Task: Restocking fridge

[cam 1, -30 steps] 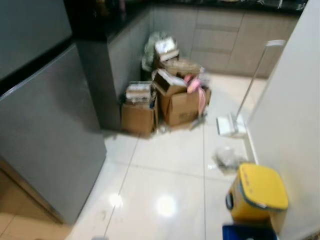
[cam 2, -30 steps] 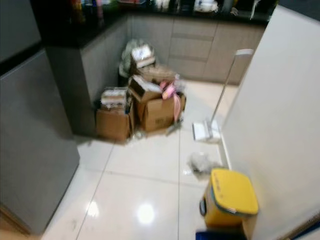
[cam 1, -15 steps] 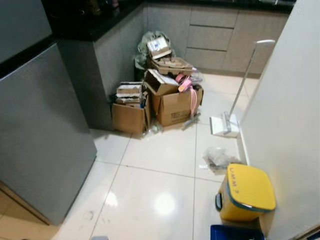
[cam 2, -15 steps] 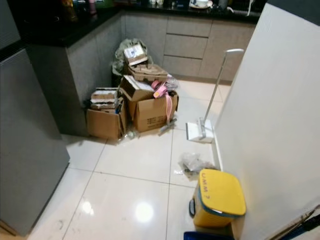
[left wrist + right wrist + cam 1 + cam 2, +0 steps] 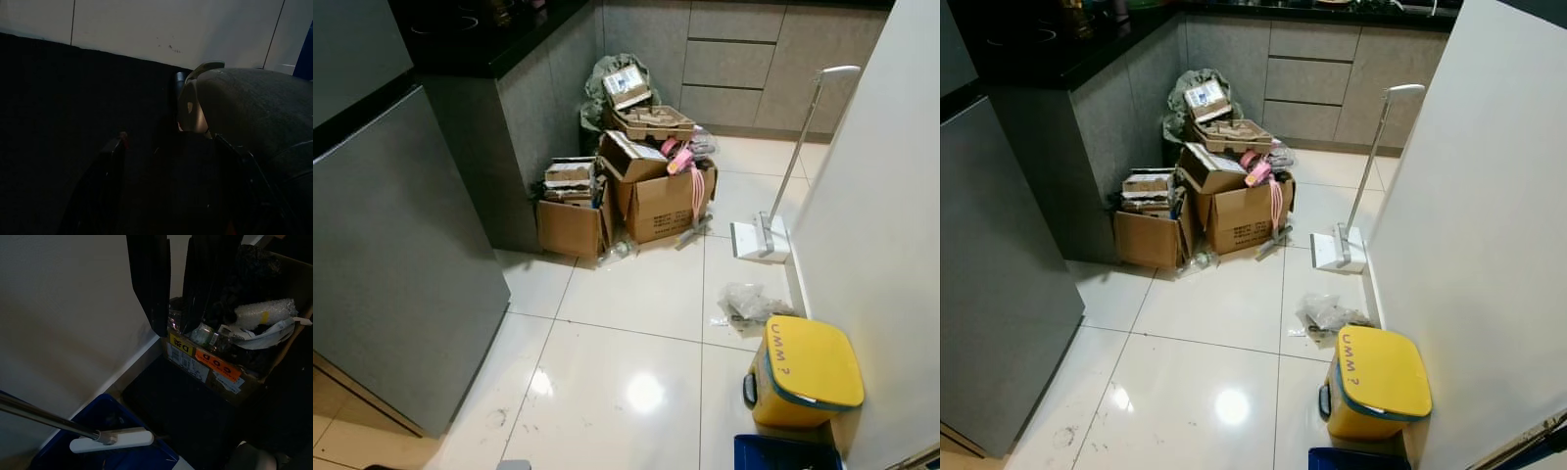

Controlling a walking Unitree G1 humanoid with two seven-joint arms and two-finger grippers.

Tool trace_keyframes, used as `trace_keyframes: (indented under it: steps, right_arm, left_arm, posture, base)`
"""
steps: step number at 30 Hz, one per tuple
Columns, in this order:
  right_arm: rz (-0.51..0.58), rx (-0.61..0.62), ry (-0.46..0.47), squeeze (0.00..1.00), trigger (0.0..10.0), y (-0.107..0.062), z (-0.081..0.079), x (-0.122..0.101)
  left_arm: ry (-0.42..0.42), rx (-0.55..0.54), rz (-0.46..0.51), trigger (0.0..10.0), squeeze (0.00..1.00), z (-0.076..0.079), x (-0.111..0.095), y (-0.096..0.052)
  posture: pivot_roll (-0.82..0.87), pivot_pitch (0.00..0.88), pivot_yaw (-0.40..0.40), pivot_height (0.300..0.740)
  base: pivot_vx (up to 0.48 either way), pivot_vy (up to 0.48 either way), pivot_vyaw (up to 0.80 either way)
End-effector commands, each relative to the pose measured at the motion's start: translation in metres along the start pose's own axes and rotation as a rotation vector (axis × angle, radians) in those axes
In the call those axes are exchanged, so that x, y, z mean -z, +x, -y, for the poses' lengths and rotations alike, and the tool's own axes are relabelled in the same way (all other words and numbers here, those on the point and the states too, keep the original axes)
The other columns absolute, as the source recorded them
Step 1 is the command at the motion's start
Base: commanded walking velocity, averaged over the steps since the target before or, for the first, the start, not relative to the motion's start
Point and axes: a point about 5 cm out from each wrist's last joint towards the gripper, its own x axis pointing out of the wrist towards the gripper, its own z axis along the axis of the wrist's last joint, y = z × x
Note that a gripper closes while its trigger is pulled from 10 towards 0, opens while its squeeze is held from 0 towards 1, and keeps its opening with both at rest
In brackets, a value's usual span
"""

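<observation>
a matte grey fridge (image 5: 391, 255) fills the frame's left; brown cardboard boxes (image 5: 646, 186) sit upper centre. lower right, a glossy yellow bin (image 5: 803, 372) reads "umm ?". right gripper (image 5: 173, 308) slightly parted, empty; left gripper (image 5: 168, 186) apart, empty.

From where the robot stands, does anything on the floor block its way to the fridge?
Nothing visible does: the grey fridge stands at its left across bare tiles; the cardboard boxes and yellow bin sit aside.

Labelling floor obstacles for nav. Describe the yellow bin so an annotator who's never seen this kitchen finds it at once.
Start at the white wall on the robot's right and follow its base toward the camera. The yellow bin stands on the floor against that wall, nearer than the upright white sweeper and the crumpled clear plastic. Bright yellow, with dark letters on its lid.
</observation>
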Motion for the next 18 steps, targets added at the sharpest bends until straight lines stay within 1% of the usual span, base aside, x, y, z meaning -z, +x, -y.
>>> trace_keyframes:
  steps: [1,5,7,12,18]
  right_arm:
    - [-0.003,0.003,0.016,0.00,10.0,-0.0001,0.0006,0.0012]
    - [-0.003,0.004,0.016,0.00,10.0,-0.0002,0.0007,0.0013]
    - [-0.003,0.004,0.015,0.00,10.0,-0.0002,0.0008,0.0013]
    - [-0.002,0.004,0.016,0.00,10.0,-0.0002,0.0009,0.0012]
    - [-0.001,0.003,0.018,0.00,10.0,-0.0001,0.0005,0.0008]
  left_arm:
    - [0.002,0.027,-0.021,10.0,0.00,0.0080,0.0048,0.0009]
    - [0.002,0.030,-0.021,10.0,0.00,0.0086,0.0048,0.0010]
    - [0.020,0.044,-0.025,10.0,0.00,0.0103,0.0048,0.0012]
    - [0.011,0.042,-0.022,10.0,0.00,0.0110,0.0047,0.0014]
    - [0.004,0.031,-0.015,10.0,0.00,0.0087,0.0031,0.0013]
  posture:
    - [-0.09,0.000,-0.047,0.740]
    - [-0.09,0.000,-0.047,0.740]
    - [-0.09,0.000,-0.049,0.740]
    - [-0.09,0.000,-0.046,0.740]
    - [-0.09,0.000,-0.043,0.740]
  base:
    - [0.000,0.000,0.00]
    - [0.000,0.000,0.00]
    - [0.000,-0.424,0.00]
    - [0.000,-0.451,0.00]
    - [0.000,0.000,0.00]
